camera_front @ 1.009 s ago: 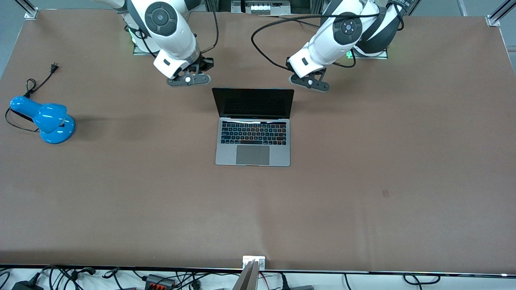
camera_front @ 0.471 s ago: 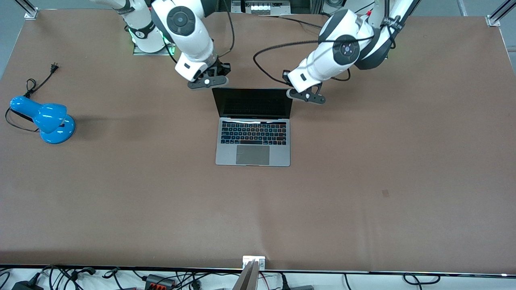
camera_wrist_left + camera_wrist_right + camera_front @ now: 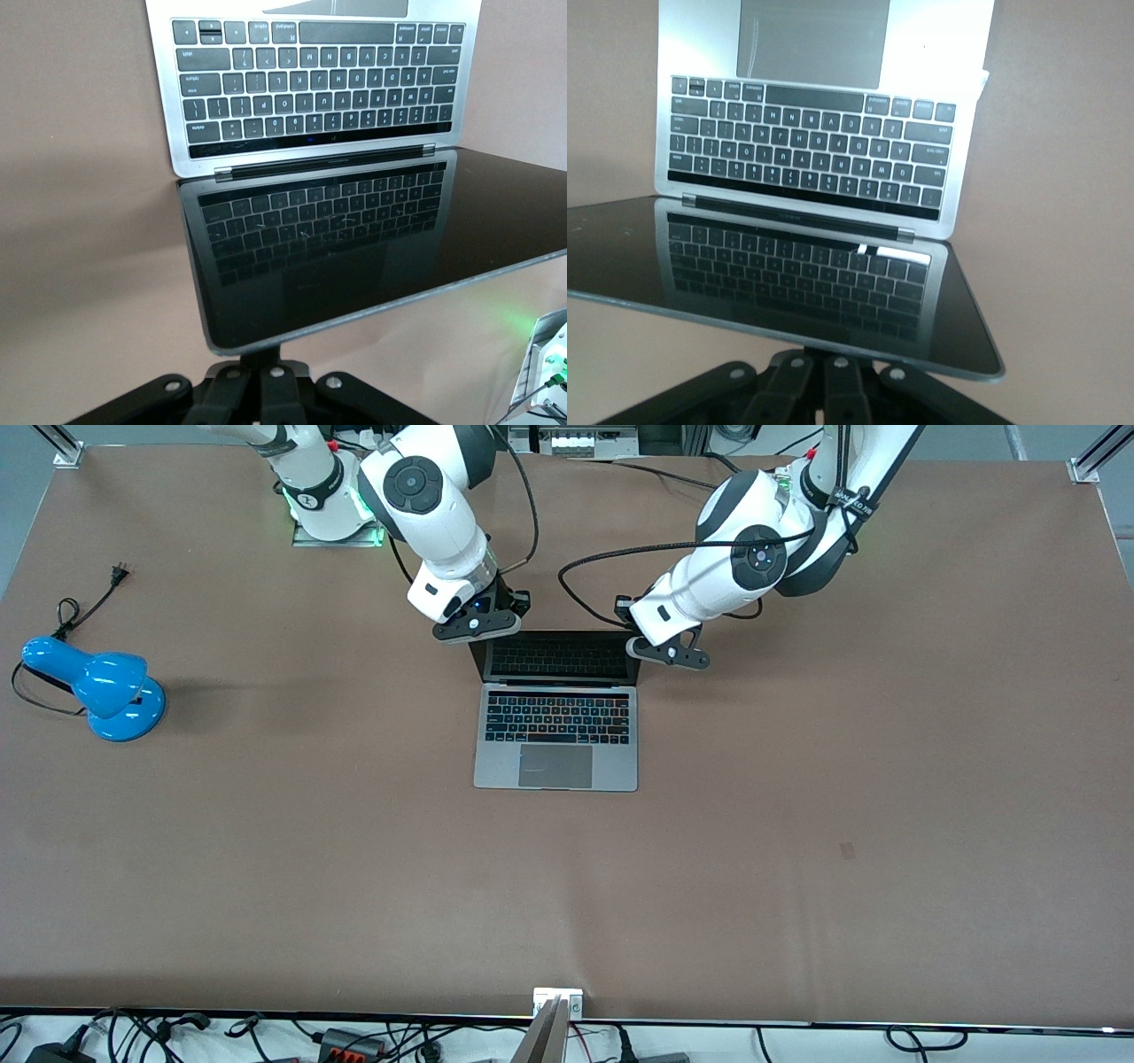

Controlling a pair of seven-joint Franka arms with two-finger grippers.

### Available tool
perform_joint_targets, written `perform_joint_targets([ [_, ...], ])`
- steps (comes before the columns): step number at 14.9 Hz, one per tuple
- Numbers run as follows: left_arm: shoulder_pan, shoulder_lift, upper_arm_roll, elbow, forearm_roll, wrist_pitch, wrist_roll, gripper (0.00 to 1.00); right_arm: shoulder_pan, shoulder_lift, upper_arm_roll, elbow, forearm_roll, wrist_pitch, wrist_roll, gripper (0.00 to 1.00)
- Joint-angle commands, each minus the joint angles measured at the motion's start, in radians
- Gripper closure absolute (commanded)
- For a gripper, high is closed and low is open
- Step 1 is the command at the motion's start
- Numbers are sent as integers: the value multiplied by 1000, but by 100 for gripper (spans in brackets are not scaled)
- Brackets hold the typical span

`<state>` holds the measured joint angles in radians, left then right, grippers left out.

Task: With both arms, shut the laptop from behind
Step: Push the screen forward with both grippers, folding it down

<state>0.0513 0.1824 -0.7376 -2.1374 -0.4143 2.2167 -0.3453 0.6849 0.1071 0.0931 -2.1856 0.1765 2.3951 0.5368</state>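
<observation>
The silver-grey laptop (image 3: 556, 771) stands open mid-table, its black screen (image 3: 561, 657) tilted forward over the keyboard. My right gripper (image 3: 477, 625) is shut, empty, at the lid's top corner toward the right arm's end. My left gripper (image 3: 669, 654) is shut, empty, at the other top corner. In the left wrist view the shut gripper (image 3: 268, 359) meets the lid's top edge from its back, with the laptop's keyboard (image 3: 319, 97) mirrored in the screen. The right wrist view shows that gripper (image 3: 824, 361) the same way against the laptop (image 3: 806, 150). The fingertips are hidden by the lid's edge.
A blue desk lamp (image 3: 102, 682) with a black cord and plug (image 3: 118, 574) lies toward the right arm's end of the table. Loose cables (image 3: 354, 1038) run along the edge nearest the front camera, beside a small metal bracket (image 3: 557, 999).
Both arms came down from either side onto the lid's top corners. The screen has tipped forward toward the keyboard and shows shorter than before.
</observation>
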Motion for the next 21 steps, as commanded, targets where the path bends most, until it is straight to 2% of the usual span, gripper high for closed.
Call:
perform_joint_targets([
  [1,-1,23,0,24,6,18,2,100,5,22,-15,13,-80,41,15,100],
  [5,9,65,6,71,83,20,-7,100,-1,37,-21,23,-100,84,14,100],
  [10,9,164,32,155,155,46,-14,100,-21,69,-23,72,-149,88,14,100],
  [13,9,180,32,159,181,52,-14,100,-25,68,-24,82,-153,88,12,100],
  [16,5,199,44,180,192,52,-14,100,-45,71,-23,92,-221,91,15,100],
  [21,9,219,49,209,239,55,-18,100,-64,118,-23,98,-227,194,15,100],
])
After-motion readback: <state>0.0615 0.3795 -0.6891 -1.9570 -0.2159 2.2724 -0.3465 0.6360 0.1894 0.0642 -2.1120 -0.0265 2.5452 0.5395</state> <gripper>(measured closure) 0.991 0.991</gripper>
